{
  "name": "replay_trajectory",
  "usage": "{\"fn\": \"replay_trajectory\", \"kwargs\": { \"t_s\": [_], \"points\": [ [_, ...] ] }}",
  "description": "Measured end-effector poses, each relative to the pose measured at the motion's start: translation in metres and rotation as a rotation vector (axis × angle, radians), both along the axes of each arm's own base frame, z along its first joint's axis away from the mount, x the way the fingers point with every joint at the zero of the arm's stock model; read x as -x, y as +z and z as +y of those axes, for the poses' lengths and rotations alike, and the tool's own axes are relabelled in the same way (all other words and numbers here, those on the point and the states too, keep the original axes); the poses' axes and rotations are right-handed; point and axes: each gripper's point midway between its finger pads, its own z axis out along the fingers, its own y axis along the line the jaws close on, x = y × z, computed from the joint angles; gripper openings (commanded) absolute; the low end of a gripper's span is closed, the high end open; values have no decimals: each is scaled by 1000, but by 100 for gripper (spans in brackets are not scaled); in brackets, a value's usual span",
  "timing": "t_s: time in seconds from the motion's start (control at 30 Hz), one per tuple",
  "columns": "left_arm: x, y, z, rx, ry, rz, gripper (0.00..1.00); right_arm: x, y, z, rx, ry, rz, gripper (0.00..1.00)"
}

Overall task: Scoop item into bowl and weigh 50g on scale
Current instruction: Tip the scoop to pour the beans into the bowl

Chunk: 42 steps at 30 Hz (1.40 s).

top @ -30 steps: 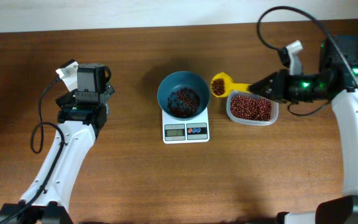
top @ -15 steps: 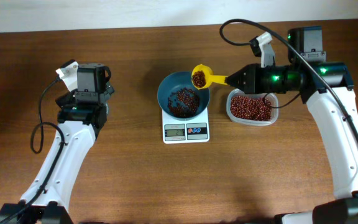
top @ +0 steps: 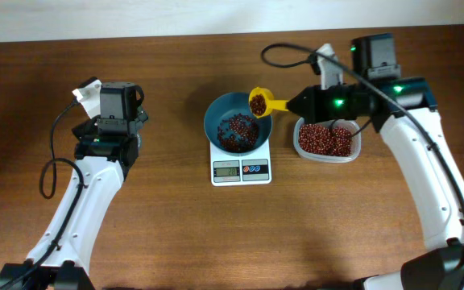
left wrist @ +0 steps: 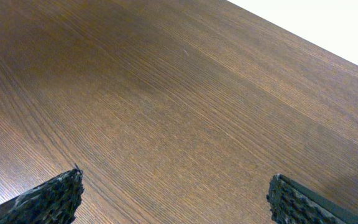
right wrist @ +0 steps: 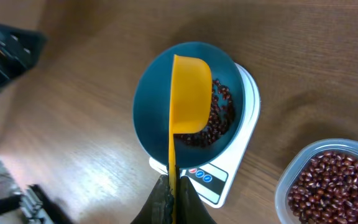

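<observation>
The teal-blue bowl (top: 238, 121) stands on the white scale (top: 242, 169) at the table's middle and holds red-brown beans (top: 238, 130). My right gripper (top: 300, 102) is shut on the handle of a yellow scoop (top: 258, 101) filled with beans, held over the bowl's right rim. In the right wrist view the scoop (right wrist: 190, 93) hangs above the bowl (right wrist: 148, 106) and scale (right wrist: 229, 180), my right gripper (right wrist: 174, 198) clamped on its handle. My left gripper (left wrist: 176, 199) is open and empty over bare wood, far left of the bowl.
A clear plastic container (top: 326, 139) full of beans stands right of the scale; it also shows in the right wrist view (right wrist: 331, 183). The left arm (top: 107, 121) rests at the table's left. The table's far edge meets a white wall.
My right gripper has carried the filled scoop leftward from above the container to over the bowl's right rim. The left arm has not moved.
</observation>
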Motion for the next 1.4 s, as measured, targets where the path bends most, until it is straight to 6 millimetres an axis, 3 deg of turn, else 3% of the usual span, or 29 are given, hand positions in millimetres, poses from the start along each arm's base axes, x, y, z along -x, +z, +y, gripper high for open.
{"fn": "replay_trajectory", "kwargs": {
  "t_s": [0.3, 0.77, 1.4],
  "points": [
    [0, 0, 0, 0, 0, 0, 99, 0, -13, 7, 183, 16, -56, 4],
    [0, 0, 0, 0, 0, 0, 99, 5, -26, 26, 334, 53, -95, 4],
    [0, 0, 0, 0, 0, 0, 99, 9, -25, 32, 383, 69, -99, 4]
  ]
}}
